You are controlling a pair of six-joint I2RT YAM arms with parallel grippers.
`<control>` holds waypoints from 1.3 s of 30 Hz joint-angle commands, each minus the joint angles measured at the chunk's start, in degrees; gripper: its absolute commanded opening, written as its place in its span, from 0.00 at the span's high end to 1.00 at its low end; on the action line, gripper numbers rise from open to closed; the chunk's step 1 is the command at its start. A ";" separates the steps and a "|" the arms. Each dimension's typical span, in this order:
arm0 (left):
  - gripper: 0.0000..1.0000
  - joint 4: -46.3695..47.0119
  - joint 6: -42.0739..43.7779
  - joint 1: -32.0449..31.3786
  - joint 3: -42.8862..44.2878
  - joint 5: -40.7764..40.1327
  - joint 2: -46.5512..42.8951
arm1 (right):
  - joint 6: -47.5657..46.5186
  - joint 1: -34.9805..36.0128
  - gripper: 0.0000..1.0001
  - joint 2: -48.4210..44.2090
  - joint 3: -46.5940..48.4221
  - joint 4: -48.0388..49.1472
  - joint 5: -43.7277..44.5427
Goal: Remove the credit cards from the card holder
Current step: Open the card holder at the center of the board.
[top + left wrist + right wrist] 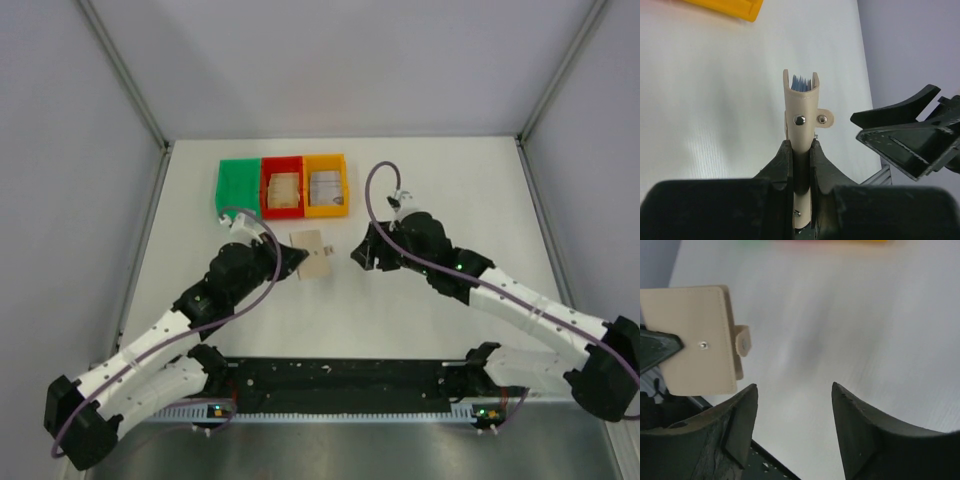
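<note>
- I'm clamping the holder [801,107] edge-up in my left pincer [801,146], over the counter [430,190].
- My right pincer [794,390] is hanging released and carrying nothing, just beside the holder.
- Cards [283,188] are lying in the red bin [281,162] and orange bin [325,159]. I'm not judging the job done or not done, as I cannot tell whether the holder is hiding more.

The white table [450,190] has a plain matte top that runs back to the pale walls. Three small plastic bins stand directly on it in a row near the far edge, left of the middle: a green bin [237,185], a red bin [282,187] and an orange bin [326,185] (each touching its neighbour). A black mounting rail [340,375] lies across the table's near edge.
</note>
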 commanded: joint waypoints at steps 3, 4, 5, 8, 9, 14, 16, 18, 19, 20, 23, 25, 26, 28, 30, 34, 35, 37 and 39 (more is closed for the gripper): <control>1.00 10.00 -0.56 0.48 -0.46 3.48 0.49 | 8.17 -2.34 0.34 -3.86 -5.32 22.13 -19.46; 1.00 11.41 -0.91 0.40 -0.72 6.10 0.49 | 10.18 -2.34 0.34 -3.33 -6.11 25.03 -20.78; 1.00 12.55 -1.26 0.48 -0.89 6.90 0.58 | 11.86 -2.34 0.34 -2.98 -7.34 27.23 -21.49; 1.00 14.84 -1.96 0.48 -1.16 9.10 0.67 | 14.33 -2.43 0.34 -2.28 -10.24 33.13 -21.59; 1.00 15.63 -2.23 0.48 -1.42 9.89 0.58 | 14.34 -2.51 0.34 -1.93 -10.34 33.06 -21.15; 1.00 18.54 -3.98 0.48 -2.21 14.02 0.93 | 15.47 -3.74 0.43 -2.45 -12.88 35.07 -18.86; 1.00 18.63 -4.25 0.40 -2.48 14.73 1.02 | 16.44 -4.71 0.50 -2.89 -14.29 37.09 -19.47; 1.00 18.45 -4.25 0.40 -2.91 14.65 0.85 | 16.88 -5.15 0.53 -3.59 -14.91 37.62 -19.82; 1.00 18.45 -4.34 0.40 -3.27 14.47 0.67 | 16.80 -5.24 0.53 -3.85 -15.00 37.45 -19.91; 1.00 18.45 -4.34 0.48 -3.62 14.21 0.41 | 16.71 -5.33 0.55 -4.29 -15.17 37.10 -19.83; 1.00 18.80 -4.69 0.48 -4.23 13.94 0.05 | 16.71 -5.76 0.60 -5.00 -16.05 36.66 -19.30; 1.00 19.07 -4.78 0.48 -4.06 14.12 0.23 | 16.62 -6.11 0.65 -5.17 -16.93 36.75 -18.95; 1.00 19.07 -4.78 0.48 -3.89 14.21 0.14 | 16.79 -6.20 0.68 -5.17 -17.28 36.83 -18.95; 1.00 19.24 -4.95 0.48 -3.80 14.21 0.14 | 16.62 -6.29 0.72 -4.91 -17.63 36.83 -19.12; 1.00 19.51 -5.04 0.48 -3.80 14.21 0.23 | 16.10 -6.21 0.74 -4.39 -17.55 36.48 -19.47; 1.00 20.73 -5.48 0.48 -3.80 15.08 1.10 | 15.30 -6.29 0.74 -3.42 -17.28 34.99 -19.65; 1.00 21.43 -5.57 0.48 -3.80 15.52 1.46 | 15.30 -6.29 0.76 -3.24 -17.37 35.16 -19.65; 1.00 22.93 -5.83 0.48 -3.88 16.58 2.25 | 15.39 -6.29 0.78 -2.72 -17.55 36.21 -20.26; 1.00 24.68 -6.01 0.48 -4.06 17.54 3.21 | 15.48 -6.21 0.83 -2.02 -17.55 37.71 -21.49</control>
